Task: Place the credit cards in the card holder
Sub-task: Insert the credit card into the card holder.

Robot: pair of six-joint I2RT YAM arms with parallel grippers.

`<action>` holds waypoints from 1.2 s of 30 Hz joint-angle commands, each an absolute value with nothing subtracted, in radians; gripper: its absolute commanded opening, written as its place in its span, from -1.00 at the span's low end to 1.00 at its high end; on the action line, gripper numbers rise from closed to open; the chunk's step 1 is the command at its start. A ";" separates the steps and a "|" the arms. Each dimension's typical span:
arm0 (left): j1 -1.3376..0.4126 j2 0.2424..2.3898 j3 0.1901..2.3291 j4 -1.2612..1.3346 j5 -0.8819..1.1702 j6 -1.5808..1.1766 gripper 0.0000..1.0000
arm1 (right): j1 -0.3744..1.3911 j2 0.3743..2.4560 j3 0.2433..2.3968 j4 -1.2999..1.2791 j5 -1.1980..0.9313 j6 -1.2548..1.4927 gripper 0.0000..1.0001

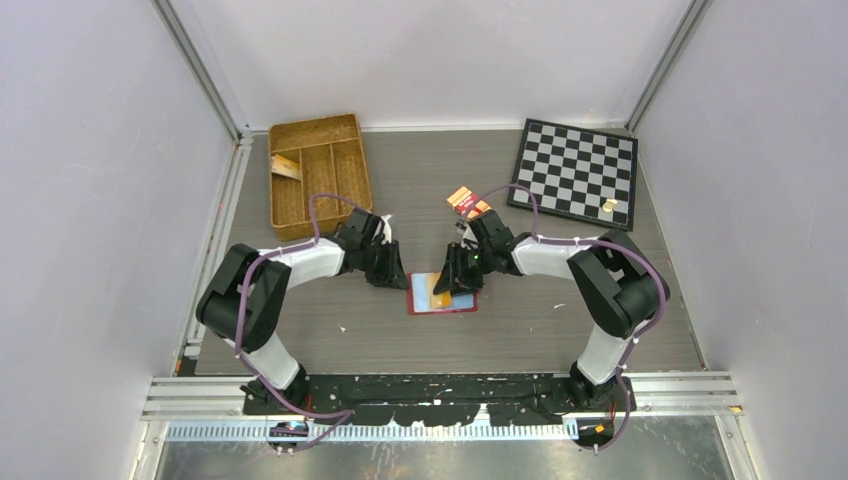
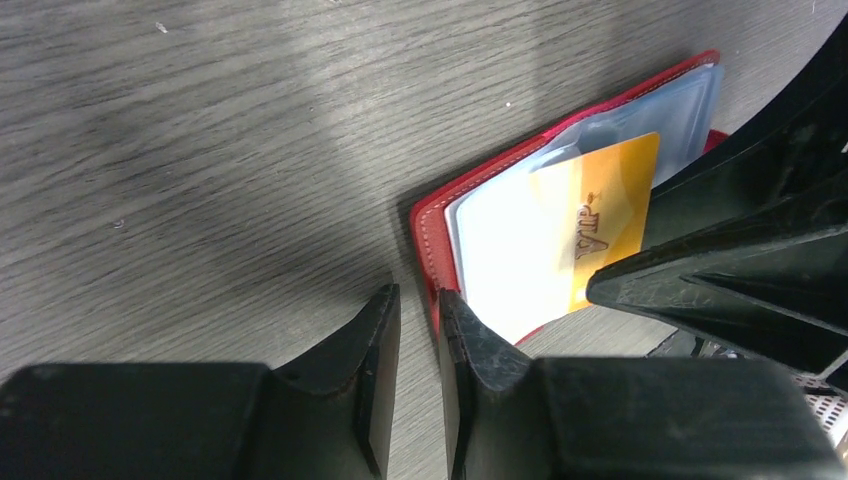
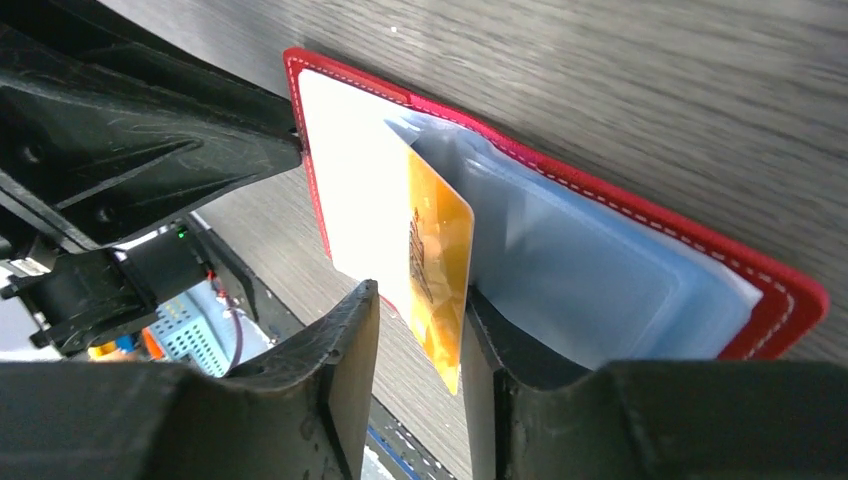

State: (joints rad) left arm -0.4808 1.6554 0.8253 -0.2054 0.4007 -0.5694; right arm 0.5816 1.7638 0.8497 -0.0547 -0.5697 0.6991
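The yellow credit card (image 3: pixel 440 250) stands loose between the parted jaws of the right end effector (image 3: pixel 420 295), its far end partly in the card holder (image 3: pixel 790 295) sleeve just ahead; push it squarely deeper while the narrow-gapped left end effector (image 2: pixel 418 300) steadies the cover.

The grey wood-grain counter (image 1: pixel 560 320) carries a brown wicker tray (image 1: pixel 312 122) at the far left, a chessboard (image 1: pixel 575 170) at the far right, an orange-and-red pack (image 1: pixel 466 202) between them, and the open red card holder (image 1: pixel 425 300) near the middle.
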 commanded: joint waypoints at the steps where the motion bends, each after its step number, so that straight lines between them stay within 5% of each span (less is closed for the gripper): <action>1: -0.489 1.644 0.796 -0.225 0.360 -0.552 -0.50 | 0.580 1.700 0.893 -0.239 -0.433 0.613 -0.14; 9: -0.489 1.628 0.795 -0.211 0.383 -0.562 -0.45 | 0.580 1.614 0.934 -0.353 -0.353 0.567 0.12; 16: -0.512 1.628 0.784 -0.162 0.406 -0.601 -0.45 | 0.581 1.580 0.943 -0.398 -0.302 0.538 0.16; 36: -0.561 1.694 0.784 -0.105 0.411 -0.646 -0.64 | 0.592 1.674 0.937 -0.323 -0.387 0.567 -0.10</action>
